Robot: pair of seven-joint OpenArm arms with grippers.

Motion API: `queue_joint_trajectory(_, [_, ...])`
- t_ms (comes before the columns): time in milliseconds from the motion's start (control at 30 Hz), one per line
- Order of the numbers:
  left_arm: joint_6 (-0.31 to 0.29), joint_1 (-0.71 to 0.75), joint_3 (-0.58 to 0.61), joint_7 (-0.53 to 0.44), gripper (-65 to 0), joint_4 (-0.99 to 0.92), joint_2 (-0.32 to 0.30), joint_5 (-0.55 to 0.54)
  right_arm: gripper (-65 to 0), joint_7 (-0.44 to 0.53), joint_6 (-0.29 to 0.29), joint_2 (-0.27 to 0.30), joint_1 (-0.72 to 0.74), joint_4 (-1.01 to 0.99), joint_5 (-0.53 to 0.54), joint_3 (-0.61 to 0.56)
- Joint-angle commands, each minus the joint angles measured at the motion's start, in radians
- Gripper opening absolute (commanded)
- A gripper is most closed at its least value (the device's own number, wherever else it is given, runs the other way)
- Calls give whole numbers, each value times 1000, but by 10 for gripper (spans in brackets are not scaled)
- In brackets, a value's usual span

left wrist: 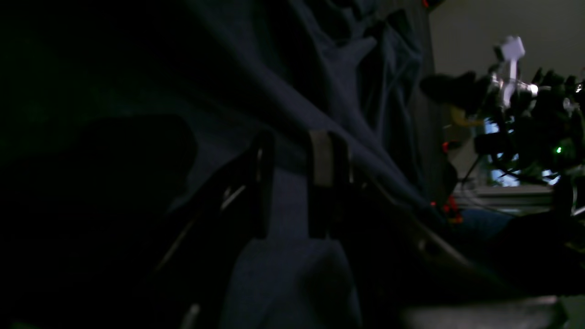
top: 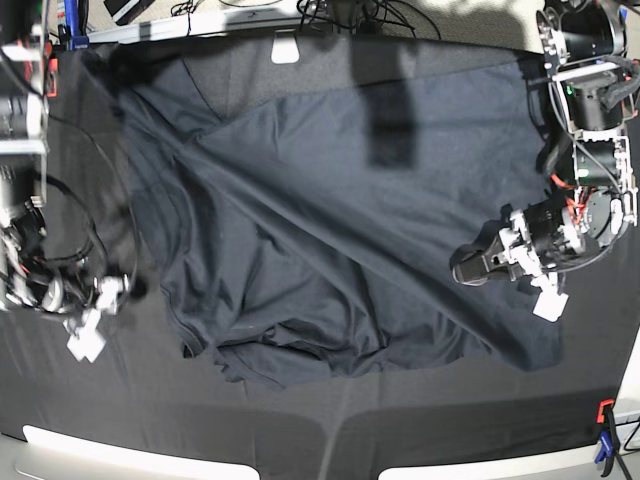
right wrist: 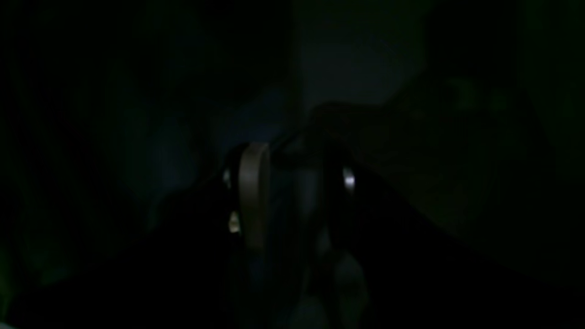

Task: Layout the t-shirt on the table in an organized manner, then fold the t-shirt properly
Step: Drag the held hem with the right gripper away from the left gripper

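T-shirt (top: 330,240) lies spread over the middle of the black cloth surface (top: 150,420), dark charcoal, heavily creased. Long diagonal folds run from 10 o'clock toward 5 o'clock. Bunched, rolled edge at 6 o'clock of the garment; pale tag-like piece beyond it at 12 o'clock, at the table's far edge.

Left claw (top: 470,272) sits at 3 o'clock of the shirt, well above the fabric at its side edge. In the left wrist view a band of shirt cloth (left wrist: 292,214) shows below, between the two fingers (left wrist: 322,160), which stand close on either side of it: holding nothing, narrow gap.

Right claw (top: 135,288) is at 9 o'clock, just beside the shirt's edge. Right wrist view is nearly black; one pale finger (right wrist: 253,192) and a glint of the other show apart, something dim between them. Cannot tell whether it grips cloth or stands free.

Orange and blue clamp (top: 604,440) at the surface's 4 o'clock corner.
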Motion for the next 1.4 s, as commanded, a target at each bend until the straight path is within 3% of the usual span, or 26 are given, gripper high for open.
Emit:
queue_joint_trajectory(0, [-8, -25, -4, -11, -538, 16, -11, -24, -453, -39, 11, 35, -2, 32, 43, 8])
queue_joint_trajectory(67, [-8, -25, -4, -11, -538, 16, -11, -24, -453, -89, 11, 50, -49, 51, 85, 8])
queue_joint_trajectory(367, [-8, -25, -4, -12, -538, 16, -16, -21, -453, -90, 11, 49, -225, 51, 69, 8])
queue_joint_trajectory(567, [-8, -25, -4, -42, -538, 16, -16, 33, -456, -90, 11, 11, -247, 55, 86, 8])
queue_joint_trajectory(700, [-8, -25, -4, -61, -538, 16, -17, 84, -532, -90, 11, -24, -264, 124, 87, 8])
queue_joint_trajectory(900, [-8, -25, -4, -61, -538, 16, -16, 81, -650, -90, 11, -24, -292, 234, -16, 8])
queue_joint_trajectory(1067, [-8, -25, -4, -61, -538, 16, -17, 80, -650, -98, 11, 8, -334, 296, -48, 17])
queue_joint_trajectory(1200, [-8, -25, -4, -61, -538, 16, -17, 81, -650, -98, 11, 34, -505, 433, -82, 122])
queue_joint_trajectory(1367, [-8, -26, -4, -61, -538, 16, -17, 80, -650, -98, 11, 33, -769, 615, -69, 398])
